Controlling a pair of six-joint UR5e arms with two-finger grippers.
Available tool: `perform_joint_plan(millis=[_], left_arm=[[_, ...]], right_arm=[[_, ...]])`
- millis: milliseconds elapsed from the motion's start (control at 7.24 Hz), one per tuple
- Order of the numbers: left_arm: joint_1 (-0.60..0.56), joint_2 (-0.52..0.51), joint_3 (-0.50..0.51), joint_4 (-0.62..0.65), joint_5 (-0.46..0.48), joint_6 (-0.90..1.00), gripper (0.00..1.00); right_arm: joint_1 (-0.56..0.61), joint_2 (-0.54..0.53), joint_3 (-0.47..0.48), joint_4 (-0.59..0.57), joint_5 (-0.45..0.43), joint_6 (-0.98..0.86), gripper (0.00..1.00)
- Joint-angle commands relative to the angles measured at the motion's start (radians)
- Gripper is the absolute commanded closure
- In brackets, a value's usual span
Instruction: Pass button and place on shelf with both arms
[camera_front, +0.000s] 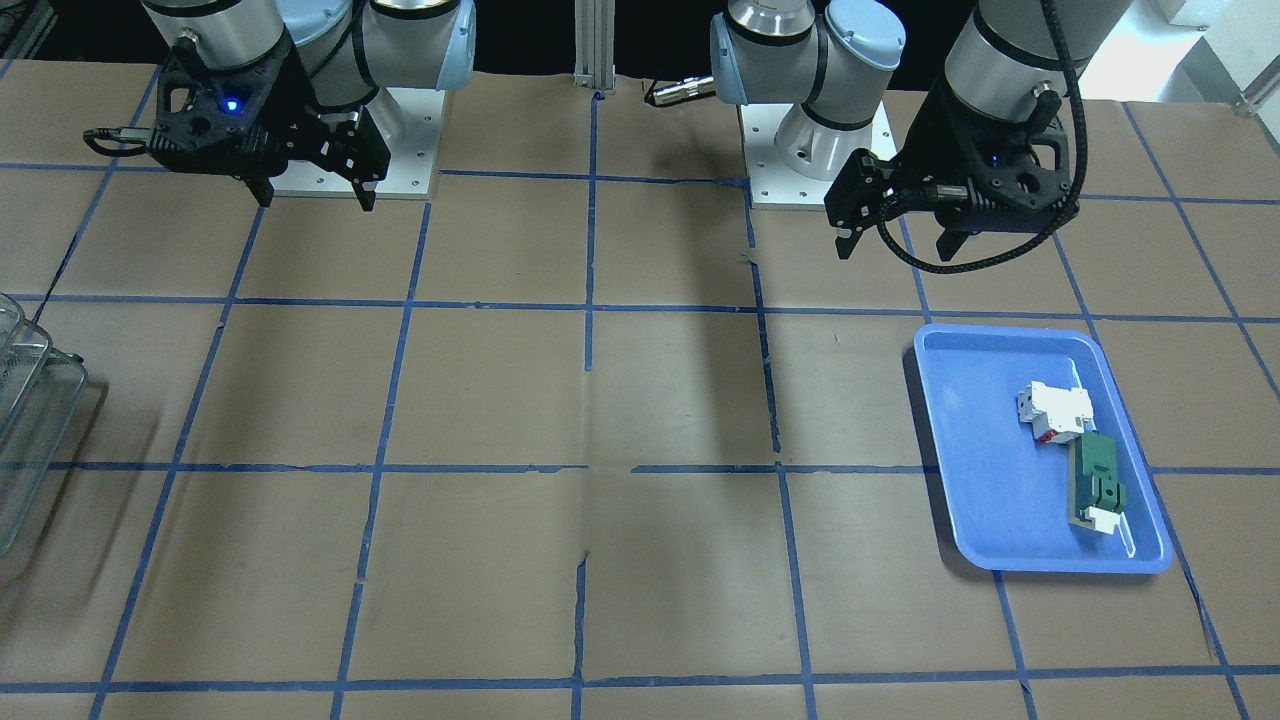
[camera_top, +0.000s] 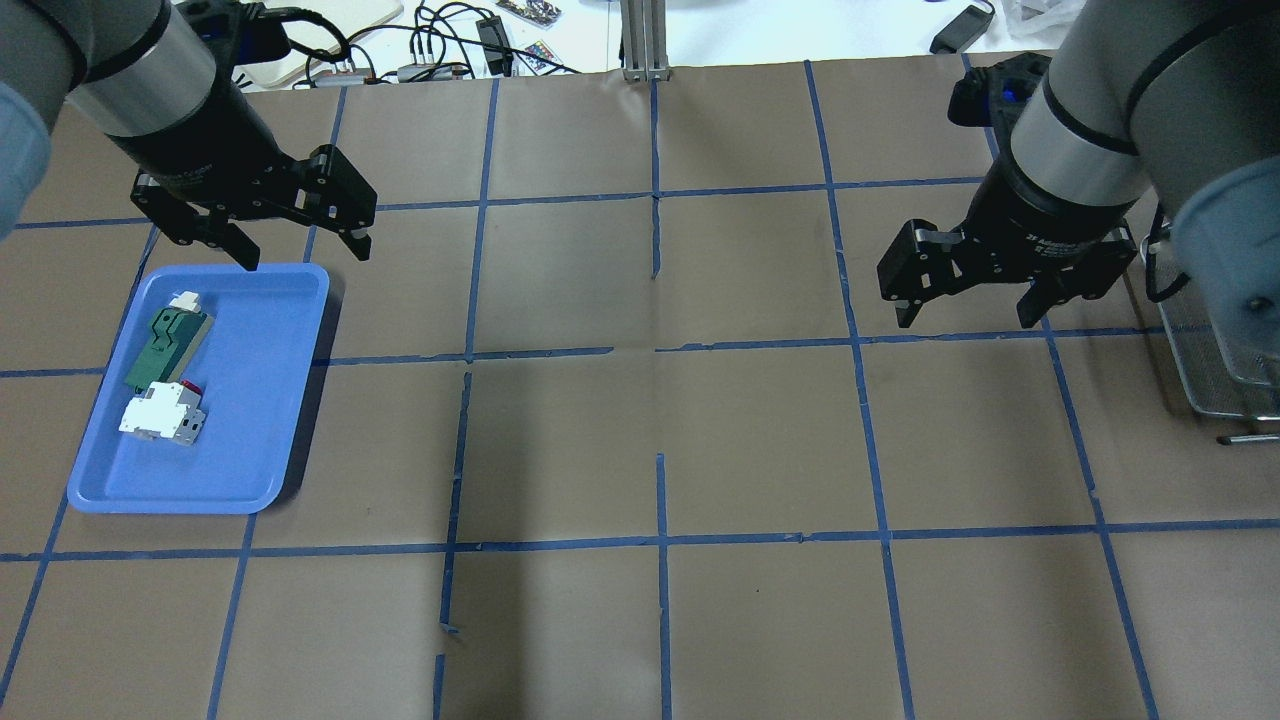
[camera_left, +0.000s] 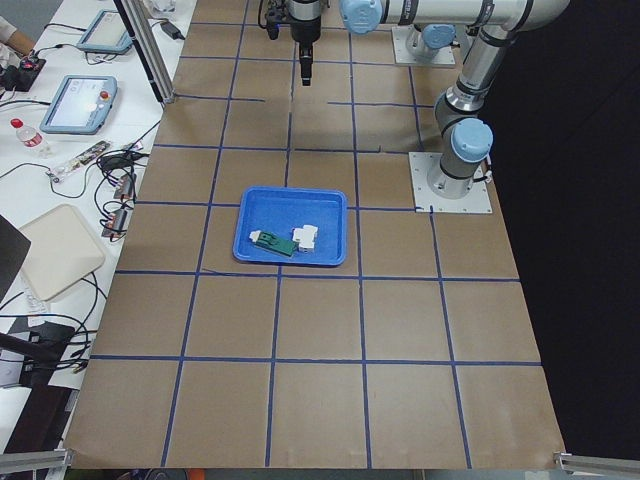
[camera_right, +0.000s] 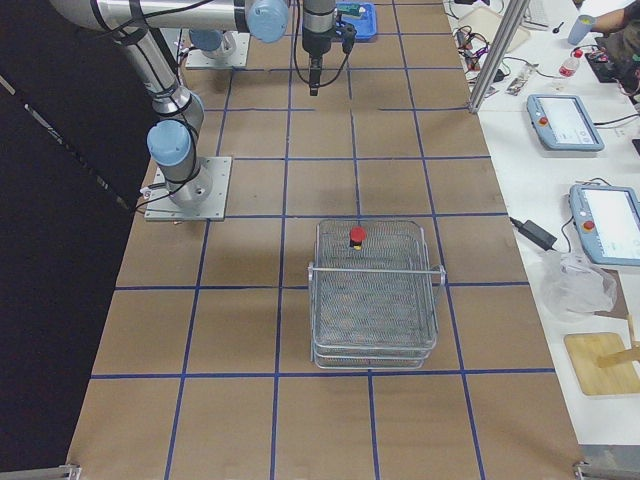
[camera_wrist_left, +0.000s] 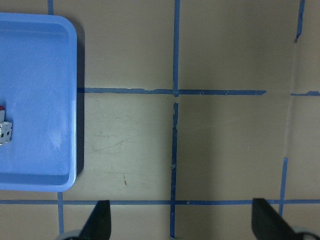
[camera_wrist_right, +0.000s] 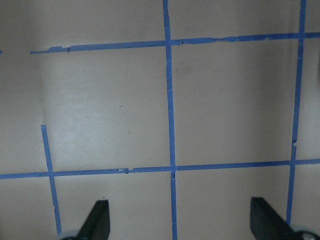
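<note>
Button (camera_right: 356, 235) stands upright, red head up, on the top tier of the shelf (camera_right: 375, 300), near the shelf's end that faces the middle of the tabletop (camera_top: 640, 430). Nothing grips it. The shelf sits at the tabletop's end on the robot's right, and only its edge shows in the overhead view.

The right arm comes in from the right of the overhead view with its wrist turned down. The right claw (camera_top: 965, 318) hangs above bare brown paper near the shelf, not touching it. Its 2 fingers (camera_wrist_right: 100, 222) are spread wide apart with nothing between them. The wrist camera looks straight down on blue tape lines.

The left arm mirrors this pose on the other side, forearm slanting in and wrist pointing at the tabletop. The left claw (camera_top: 305, 255) is also spread wide and empty, its fingers (camera_wrist_left: 97, 222) apart at the bottom of the wrist view. It hangs over bare tabletop just beside the blue tray (camera_top: 250, 480), which fills the left part of that wrist view.

Inside the tray lie a white block (camera_top: 160, 412) with red marks and a green part (camera_top: 168, 335), end to end and close together. Both claws are held well above the surface and well apart from each other.
</note>
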Motion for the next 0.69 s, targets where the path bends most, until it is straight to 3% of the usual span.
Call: perform_joint_plan(millis=[0,553], left_arm=[[-0.004,-0.002,-0.001,0.0,0.001,0.0,0.0],[0.001,0.006,-0.001,0.0,0.005,0.008,0.0]], right_arm=[[0.001,0.001,-0.009,0.0,0.002,-0.004,0.0],[0.001,0.004,-0.009,-0.008,0.005,-0.012,0.0]])
